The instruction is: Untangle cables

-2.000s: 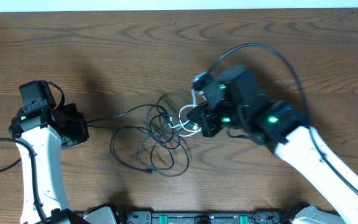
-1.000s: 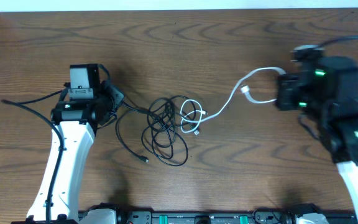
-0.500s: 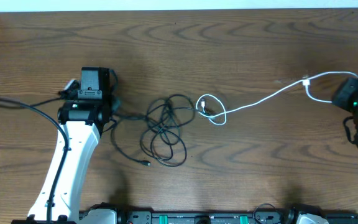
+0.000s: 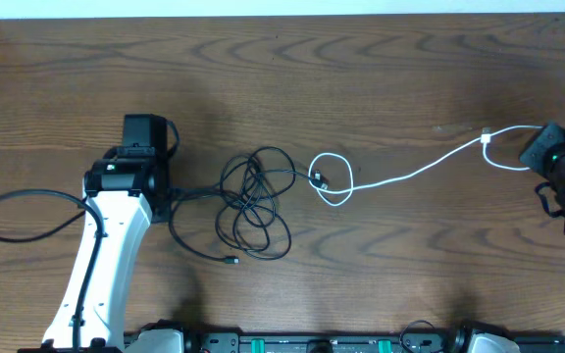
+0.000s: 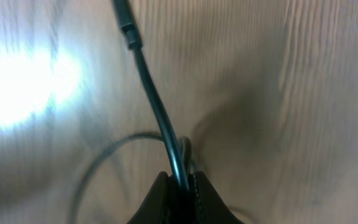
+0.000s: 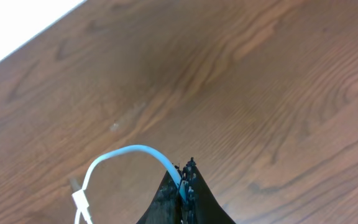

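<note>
A tangle of black cables (image 4: 254, 201) lies at the table's middle. One black strand runs left into my left gripper (image 4: 168, 193), which is shut on it. In the left wrist view the fingertips (image 5: 180, 182) pinch that black cable (image 5: 153, 99), and its plug (image 5: 128, 28) sticks out ahead above the wood. The white cable (image 4: 410, 175) stretches from a small loop (image 4: 333, 180) beside the tangle to my right gripper (image 4: 538, 155) at the far right. In the right wrist view that gripper (image 6: 185, 173) is shut on the white cable (image 6: 126, 151), with a white connector (image 6: 79, 200) hanging near it.
The brown wooden table (image 4: 381, 275) carries nothing but the cords. The left arm's own thick black cable (image 4: 18, 208) loops at the far left. The table's far edge (image 4: 282, 14) runs along the top.
My right gripper has drawn the white cable far to the right, out of the black tangle, leaving one small loop. The left arm has swung in toward the tangle, holding the black strand.
</note>
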Robot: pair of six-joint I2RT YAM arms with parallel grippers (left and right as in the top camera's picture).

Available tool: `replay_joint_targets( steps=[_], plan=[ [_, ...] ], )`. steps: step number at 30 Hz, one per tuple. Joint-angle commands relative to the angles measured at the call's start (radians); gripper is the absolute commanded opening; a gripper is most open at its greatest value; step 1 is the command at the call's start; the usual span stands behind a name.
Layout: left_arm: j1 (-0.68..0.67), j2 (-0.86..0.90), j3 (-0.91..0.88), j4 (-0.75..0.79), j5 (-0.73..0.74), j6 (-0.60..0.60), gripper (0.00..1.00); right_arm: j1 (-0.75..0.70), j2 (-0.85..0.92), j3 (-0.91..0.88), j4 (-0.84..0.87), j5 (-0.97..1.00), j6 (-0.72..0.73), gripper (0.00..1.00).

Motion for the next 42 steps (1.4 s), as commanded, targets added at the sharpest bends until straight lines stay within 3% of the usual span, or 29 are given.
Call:
replay_joint_targets(
  steps=[1, 5, 9, 18, 19, 21, 22, 25, 29, 31, 33, 37, 42],
  plan=[
    [0.003, 0.006, 0.003, 0.130, 0.323, -0.057, 0.08, 0.012, 0.049, 0.009, -0.012, -0.211, -0.009, 0.01],
    [-0.038, 0.007, 0.003, 0.494, 0.626, 0.168, 0.08, 0.066, 0.119, -0.002, -0.012, -0.441, -0.134, 0.01],
    [-0.070, 0.007, 0.003, 0.777, 0.840, 0.323, 0.08, 0.158, 0.203, -0.006, -0.013, -0.452, -0.150, 0.01],
    [-0.056, 0.007, 0.003, 0.981, 0.952, 0.377, 0.08, 0.201, 0.392, -0.008, -0.053, -0.445, -0.150, 0.01],
    [-0.056, 0.007, 0.003, 0.983, 0.952, 0.377, 0.08, 0.205, 0.412, -0.008, -0.064, -0.445, -0.150, 0.09],
    [-0.056, 0.007, 0.003, 0.978, 0.951, 0.397, 0.08, 0.224, 0.454, -0.010, -0.084, -0.447, -0.150, 0.37],
    [-0.056, 0.007, 0.003, 0.974, 0.950, 0.404, 0.08, 0.235, 0.472, -0.011, -0.089, -0.452, -0.150, 0.45],
    [-0.056, 0.007, 0.003, 0.954, 0.933, 0.346, 0.08, 0.275, 0.526, -0.014, -0.094, -0.493, -0.150, 0.54],
    [-0.056, 0.007, 0.003, 0.900, 0.925, 0.057, 0.08, 0.333, 0.582, -0.015, -0.070, -0.603, -0.150, 0.57],
    [-0.056, 0.007, 0.003, 0.899, 0.922, -0.012, 0.08, 0.365, 0.606, -0.018, -0.034, -0.635, -0.150, 0.64],
    [-0.056, 0.007, 0.003, 0.899, 0.903, -0.021, 0.08, 0.404, 0.632, -0.029, 0.018, -0.613, -0.145, 0.71],
    [-0.056, 0.007, 0.003, 0.883, 0.892, -0.021, 0.08, 0.473, 0.697, -0.057, 0.103, -0.544, -0.123, 0.54],
    [-0.056, 0.007, 0.003, 0.859, 0.872, -0.017, 0.08, 0.546, 0.735, -0.061, 0.166, -0.459, -0.153, 0.59]
  ],
)
